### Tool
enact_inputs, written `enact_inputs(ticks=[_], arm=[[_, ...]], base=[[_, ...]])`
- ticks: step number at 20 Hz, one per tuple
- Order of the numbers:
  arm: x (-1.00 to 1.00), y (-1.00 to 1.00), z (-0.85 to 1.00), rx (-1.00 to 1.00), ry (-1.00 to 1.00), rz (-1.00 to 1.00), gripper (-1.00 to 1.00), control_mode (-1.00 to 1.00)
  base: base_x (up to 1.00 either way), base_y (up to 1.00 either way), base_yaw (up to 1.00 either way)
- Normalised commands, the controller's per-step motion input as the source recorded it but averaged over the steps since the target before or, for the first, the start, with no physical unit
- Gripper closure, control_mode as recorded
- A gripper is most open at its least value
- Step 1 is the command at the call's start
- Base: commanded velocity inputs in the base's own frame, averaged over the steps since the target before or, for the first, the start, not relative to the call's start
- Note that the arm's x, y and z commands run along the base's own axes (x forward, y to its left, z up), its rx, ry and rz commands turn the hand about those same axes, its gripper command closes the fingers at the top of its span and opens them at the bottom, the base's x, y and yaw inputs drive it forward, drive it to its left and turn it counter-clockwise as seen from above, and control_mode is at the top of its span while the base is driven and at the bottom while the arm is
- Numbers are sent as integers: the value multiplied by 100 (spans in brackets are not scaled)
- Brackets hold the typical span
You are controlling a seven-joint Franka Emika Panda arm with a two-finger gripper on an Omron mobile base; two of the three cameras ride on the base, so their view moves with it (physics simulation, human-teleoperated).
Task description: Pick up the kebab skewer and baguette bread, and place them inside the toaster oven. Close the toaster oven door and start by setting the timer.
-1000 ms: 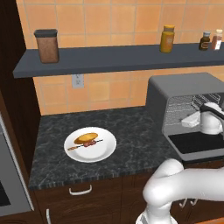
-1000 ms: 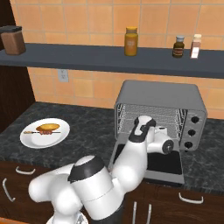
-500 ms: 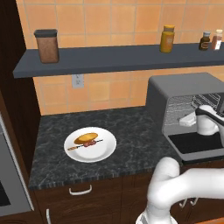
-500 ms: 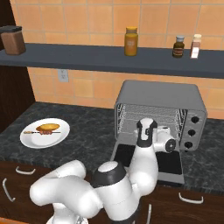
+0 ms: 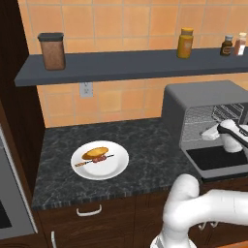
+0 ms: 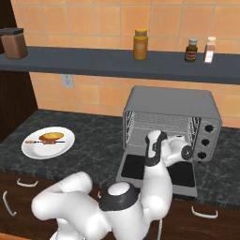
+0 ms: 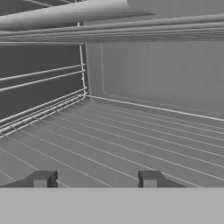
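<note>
Golden baguette bread (image 5: pixel 95 153) and the kebab skewer (image 5: pixel 95 161) lie together on the white plate (image 5: pixel 119 164), well apart from the toaster oven (image 6: pixel 171 104), whose door (image 6: pixel 136 168) hangs open. Our gripper (image 7: pixel 95 180) sits at the oven mouth, fingers parted around nothing, seemingly. Next we reach further into the oven.

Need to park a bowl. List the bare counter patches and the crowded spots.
Bare counter lies between the white plate and the toaster oven, and behind the plate toward the wall. Crowded: the open toaster oven door, where the claw reaches inside.
</note>
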Motion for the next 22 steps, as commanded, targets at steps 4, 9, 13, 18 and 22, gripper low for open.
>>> enact_inputs(ticks=[4, 9, 13, 18, 22], arm=[[-100, 0, -92, -9, 1, -5, -100, -100], [-100, -3, -30, -7, 23, -8, -100, -100], [-100, -19, 0, -1, 44, -7, -100, -100], [-61, -6, 52, -1, 33, -2, -100, -100], [-59, 53, 100, -11, 21, 0, -100, -100]], base=[[0, 0, 0], [0, 0, 0], [0, 0, 0], [0, 0, 0], [0, 0, 0]])
